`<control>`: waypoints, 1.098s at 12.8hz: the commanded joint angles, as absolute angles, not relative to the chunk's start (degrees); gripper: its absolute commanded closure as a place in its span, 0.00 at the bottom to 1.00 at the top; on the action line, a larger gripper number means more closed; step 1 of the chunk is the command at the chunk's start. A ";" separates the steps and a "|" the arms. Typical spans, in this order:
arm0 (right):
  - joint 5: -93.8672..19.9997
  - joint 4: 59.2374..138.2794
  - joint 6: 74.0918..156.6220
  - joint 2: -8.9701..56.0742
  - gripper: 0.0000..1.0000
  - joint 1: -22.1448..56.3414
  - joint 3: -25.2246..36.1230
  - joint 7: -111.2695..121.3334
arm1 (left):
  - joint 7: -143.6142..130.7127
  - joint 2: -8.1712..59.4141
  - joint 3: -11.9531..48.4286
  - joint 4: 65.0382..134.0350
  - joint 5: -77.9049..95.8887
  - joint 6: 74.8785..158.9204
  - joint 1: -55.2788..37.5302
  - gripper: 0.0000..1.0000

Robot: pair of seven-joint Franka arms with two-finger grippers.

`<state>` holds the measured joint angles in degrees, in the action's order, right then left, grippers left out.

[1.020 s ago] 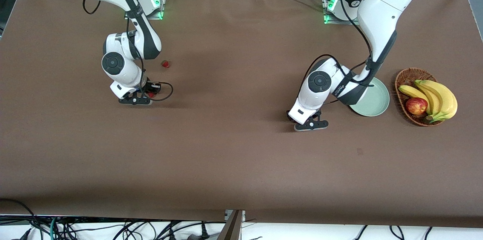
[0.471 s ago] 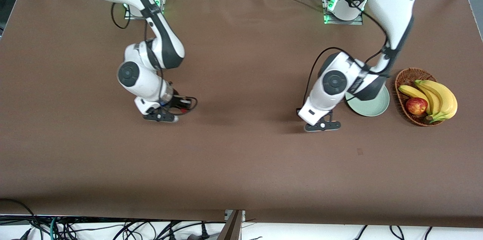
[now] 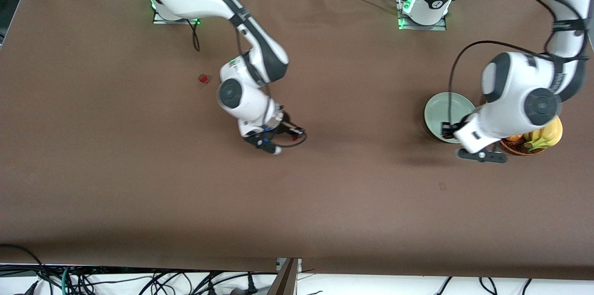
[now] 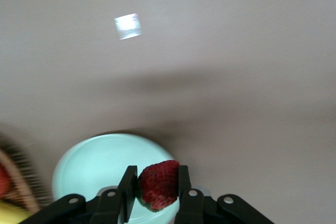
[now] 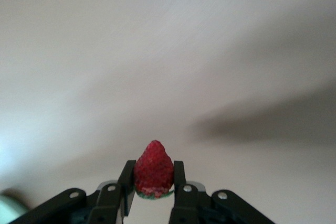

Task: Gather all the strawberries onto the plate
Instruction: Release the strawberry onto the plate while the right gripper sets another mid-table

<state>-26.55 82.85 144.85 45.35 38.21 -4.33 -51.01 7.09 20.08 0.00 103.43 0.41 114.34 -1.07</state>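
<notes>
Left gripper [image 4: 155,192]: clamped on a strawberry [image 4: 157,184], over the plate [image 4: 89,169] beside the basket [image 3: 513,146]. Right gripper [image 5: 152,190]: clamped on a second strawberry [image 5: 154,176], over mid-table. Third strawberry [image 3: 203,79]: on the table [image 3: 325,193], toward the right arm's end.

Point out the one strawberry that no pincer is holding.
The strawberry lying on the table toward the right arm's end; the other two sit clamped in the left pincer and right pincer.

Smooth plate [image 3: 446,110] — basket [image 3: 513,146] seemingly wicker.
</notes>
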 commanded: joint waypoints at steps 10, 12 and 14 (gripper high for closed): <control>-26.99 74.27 167.03 55.65 0.23 55.03 -1.15 -73.48 | 18.28 19.69 -7.29 127.18 1.23 140.10 -0.79 0.93; -24.36 74.53 150.64 50.92 0.18 53.53 4.45 -71.47 | 18.37 19.69 -7.38 127.53 1.14 139.92 -0.70 0.78; -23.12 75.67 134.64 46.52 0.18 53.53 10.87 -62.89 | 20.03 19.86 -7.38 127.09 1.14 139.40 -0.79 0.00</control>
<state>-24.22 73.28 146.25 51.81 53.99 6.92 -68.99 17.30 20.88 -6.90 126.71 0.60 139.77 -0.49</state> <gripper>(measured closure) 0.181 0.595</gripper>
